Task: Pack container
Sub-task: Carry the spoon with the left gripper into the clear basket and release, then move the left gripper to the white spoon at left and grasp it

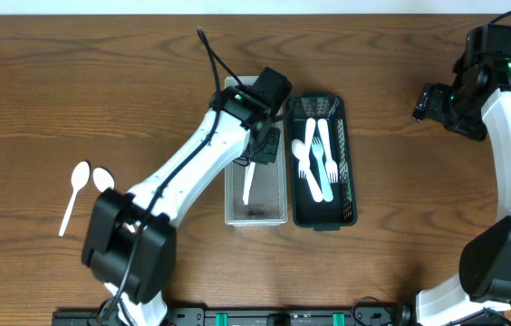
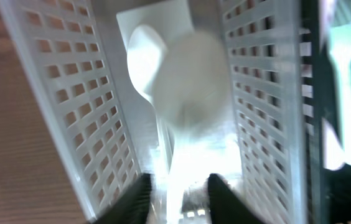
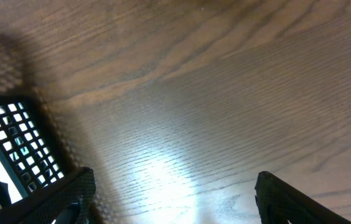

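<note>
My left gripper [image 1: 265, 152] [image 2: 180, 193] hangs just above the white slotted basket [image 1: 278, 213] [image 2: 82, 118]. Its fingers stand apart, open. A white plastic spoon [image 1: 247, 186] [image 2: 188, 84] is dropping into the basket from the fingers, blurred in the left wrist view, with its handle running back between them. The black basket [image 1: 351, 181] [image 3: 14, 130] next to it holds white forks and spoons [image 1: 314, 158]. Two more white spoons [image 1: 76, 186] lie on the table at the left. My right gripper [image 1: 423, 101] [image 3: 172, 199] is open and empty over bare wood at the far right.
The two baskets stand side by side, touching, at the middle of the wooden table [image 1: 74, 81]. My left arm reaches diagonally from the front left over the white basket. My right arm stands along the right edge.
</note>
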Robot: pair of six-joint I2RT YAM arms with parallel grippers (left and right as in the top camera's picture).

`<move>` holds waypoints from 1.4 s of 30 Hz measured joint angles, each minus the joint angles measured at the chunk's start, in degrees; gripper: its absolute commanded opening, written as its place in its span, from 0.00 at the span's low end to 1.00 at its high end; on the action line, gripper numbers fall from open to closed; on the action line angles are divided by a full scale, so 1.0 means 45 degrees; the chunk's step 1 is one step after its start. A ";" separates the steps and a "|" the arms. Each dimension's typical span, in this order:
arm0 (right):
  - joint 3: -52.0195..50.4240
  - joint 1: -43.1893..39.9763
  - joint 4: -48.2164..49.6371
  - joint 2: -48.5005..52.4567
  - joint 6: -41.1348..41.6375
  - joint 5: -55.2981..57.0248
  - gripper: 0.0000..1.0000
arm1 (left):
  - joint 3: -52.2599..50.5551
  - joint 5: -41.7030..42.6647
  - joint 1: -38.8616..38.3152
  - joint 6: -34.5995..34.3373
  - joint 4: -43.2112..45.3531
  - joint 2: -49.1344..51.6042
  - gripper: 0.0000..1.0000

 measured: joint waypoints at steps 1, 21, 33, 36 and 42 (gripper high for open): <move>0.0000 0.0000 0.0000 0.0000 0.0000 0.0000 0.86 | 0.0000 -0.0005 0.0010 0.0000 0.0000 0.0131 0.36; 0.0000 0.0000 -0.0039 0.0000 -0.0413 0.0000 0.89 | 0.0160 -0.2025 0.6693 -0.1375 -0.2424 -0.4163 0.82; -0.0010 0.0000 -0.0029 0.0000 -0.0466 -0.0019 0.89 | -0.3395 -0.1112 1.1613 -0.2137 0.0291 -0.4046 0.86; -0.0015 0.0000 -0.0034 0.0000 -0.0466 -0.0034 0.88 | -0.5085 -0.0976 1.1672 -0.2084 0.1472 -0.3973 0.89; -0.0015 0.0000 -0.0097 0.0000 -0.0466 -0.0034 0.88 | -0.7626 -0.0845 1.1667 -0.2006 0.3551 -0.3949 0.91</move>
